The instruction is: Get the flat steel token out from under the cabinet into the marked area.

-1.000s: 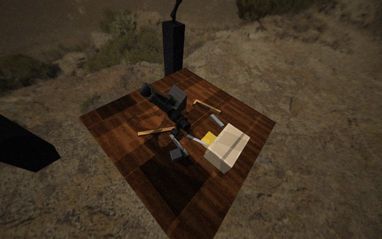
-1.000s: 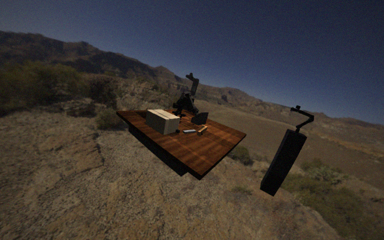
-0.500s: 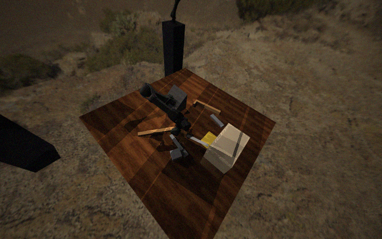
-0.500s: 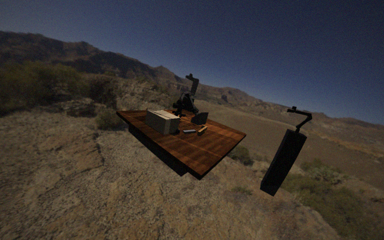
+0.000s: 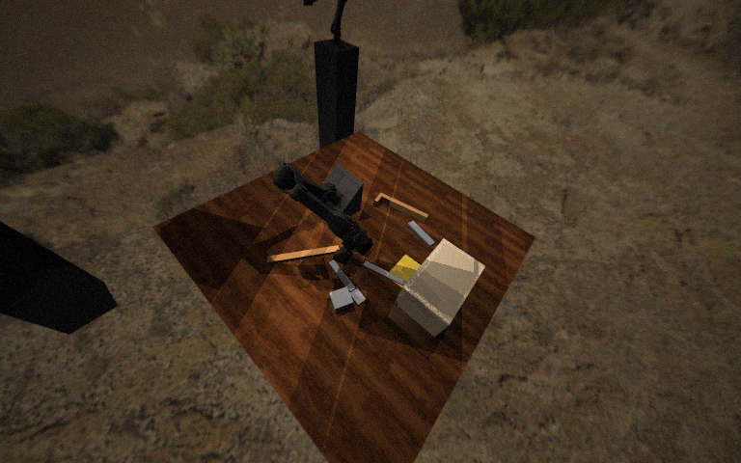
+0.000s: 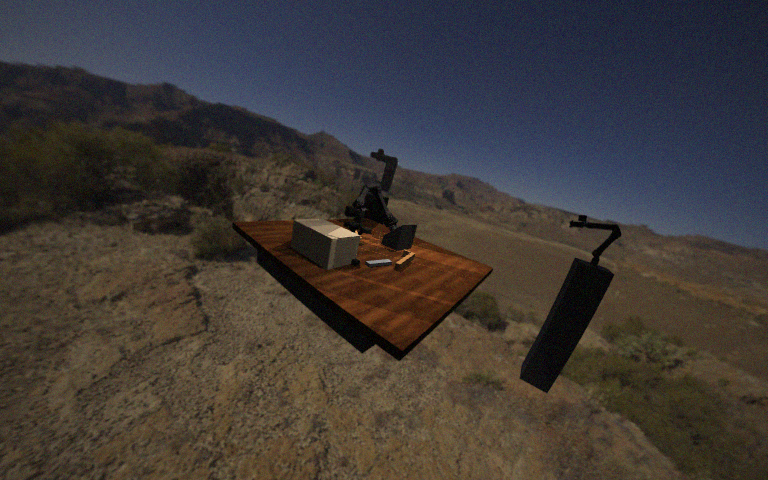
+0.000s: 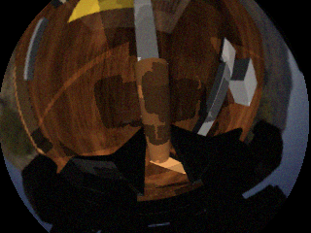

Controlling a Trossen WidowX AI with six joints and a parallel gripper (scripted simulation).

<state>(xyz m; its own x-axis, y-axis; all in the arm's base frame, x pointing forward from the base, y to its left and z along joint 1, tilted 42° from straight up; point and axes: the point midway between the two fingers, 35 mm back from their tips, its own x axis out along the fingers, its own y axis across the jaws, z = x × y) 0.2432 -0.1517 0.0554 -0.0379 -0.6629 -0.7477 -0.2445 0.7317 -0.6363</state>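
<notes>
My gripper (image 5: 349,256) (image 7: 155,127) is shut on the wooden handle (image 7: 155,97) of a tool, low over the table. The tool's grey blade (image 5: 383,272) (image 7: 146,34) points away from the fingers to the front of the pale cabinet (image 5: 449,275) (image 6: 320,242), passing along the edge of the yellow marked area (image 5: 405,265) (image 7: 94,10). Whether the blade's far end is under the cabinet cannot be told. The steel token is not visible in any view. The cabinet's vent slots cannot be made out.
A long grey bar (image 5: 341,274) (image 7: 220,92) and a grey block (image 5: 341,298) (image 7: 246,84) lie beside the tool. A wooden stick (image 5: 304,253) ends near the gripper. Another grey bar (image 5: 421,233) (image 6: 378,262) (image 7: 35,49), a hooked wooden stick (image 5: 406,207) (image 6: 405,260) and a dark block (image 5: 345,186) (image 6: 399,237) stand farther off.
</notes>
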